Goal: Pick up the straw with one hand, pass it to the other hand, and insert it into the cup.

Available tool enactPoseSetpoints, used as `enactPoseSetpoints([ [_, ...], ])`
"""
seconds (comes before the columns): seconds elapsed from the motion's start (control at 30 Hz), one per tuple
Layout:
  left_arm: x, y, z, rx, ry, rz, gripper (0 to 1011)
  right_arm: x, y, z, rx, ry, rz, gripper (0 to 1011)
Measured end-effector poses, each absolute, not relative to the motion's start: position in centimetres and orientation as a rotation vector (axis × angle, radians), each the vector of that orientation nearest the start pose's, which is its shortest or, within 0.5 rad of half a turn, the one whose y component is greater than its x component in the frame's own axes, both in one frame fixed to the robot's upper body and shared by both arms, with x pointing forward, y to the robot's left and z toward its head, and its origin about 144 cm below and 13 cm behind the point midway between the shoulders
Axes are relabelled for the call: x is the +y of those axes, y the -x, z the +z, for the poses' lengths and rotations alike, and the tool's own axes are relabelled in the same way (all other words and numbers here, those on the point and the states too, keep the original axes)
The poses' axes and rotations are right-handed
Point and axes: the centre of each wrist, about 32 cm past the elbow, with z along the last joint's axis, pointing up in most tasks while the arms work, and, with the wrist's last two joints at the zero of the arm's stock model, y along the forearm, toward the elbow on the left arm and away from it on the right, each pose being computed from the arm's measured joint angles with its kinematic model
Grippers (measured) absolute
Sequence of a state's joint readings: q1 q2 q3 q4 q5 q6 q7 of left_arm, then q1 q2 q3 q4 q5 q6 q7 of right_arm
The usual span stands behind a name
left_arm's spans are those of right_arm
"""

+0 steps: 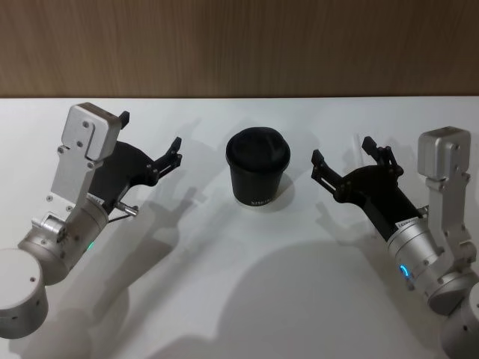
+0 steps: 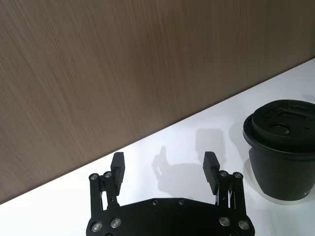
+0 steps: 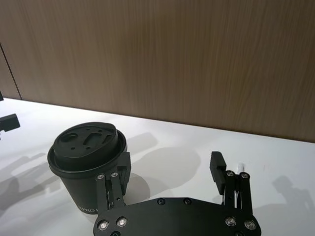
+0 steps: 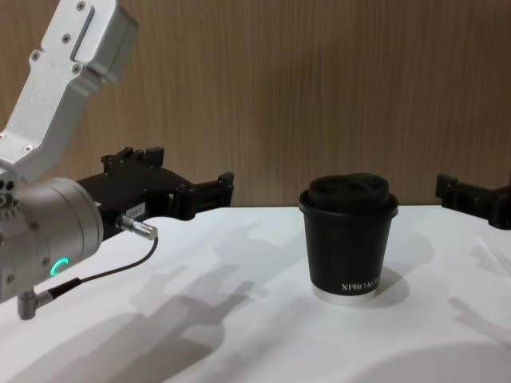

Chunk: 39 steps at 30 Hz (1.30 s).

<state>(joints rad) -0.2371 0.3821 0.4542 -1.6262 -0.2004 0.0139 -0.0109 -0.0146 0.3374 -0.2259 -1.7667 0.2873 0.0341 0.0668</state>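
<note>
My left gripper (image 1: 150,129) and right gripper (image 1: 343,149) gape empty, flanking the cup (image 1: 258,172) at frame centre; the straw (image 3: 242,167), a white sliver just beside the right one, seems light and crushable, so I'd pinch it gently mid-length.

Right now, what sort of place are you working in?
Probably a lab test bench: a plain white tabletop, a brown wood-grain wall panel behind it, and one black lidded paper cup.
</note>
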Motion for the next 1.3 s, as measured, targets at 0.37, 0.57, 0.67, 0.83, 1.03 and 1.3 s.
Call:
enactPoseSetpoints([
  [0.37,19.8,-49.2,120.4,-0.267,-0.061,1.124,1003,-23.7,-44.4,118.9,-0.075,-0.025,-1.229,1001],
  [0.57,19.8,-49.2,120.4,-0.268,-0.061,1.124,1003,-23.9,-45.0,118.9,-0.067,-0.012,-1.228,1001],
  [0.67,19.8,-49.2,120.4,-0.268,-0.061,1.124,1003,-24.1,-45.4,118.8,-0.06,-0.002,-1.235,1001],
  [0.83,19.8,-49.2,120.4,-0.268,-0.061,1.124,1003,-24.5,-46.1,118.6,-0.047,0.021,-1.279,1001],
  [1.03,19.8,-49.2,120.4,-0.268,-0.061,1.124,1003,-24.8,-46.6,118.4,-0.039,0.045,-1.334,1001],
  [1.3,19.8,-49.2,120.4,-0.268,-0.061,1.124,1003,-25.2,-47.1,117.9,-0.012,0.087,-1.401,1001],
])
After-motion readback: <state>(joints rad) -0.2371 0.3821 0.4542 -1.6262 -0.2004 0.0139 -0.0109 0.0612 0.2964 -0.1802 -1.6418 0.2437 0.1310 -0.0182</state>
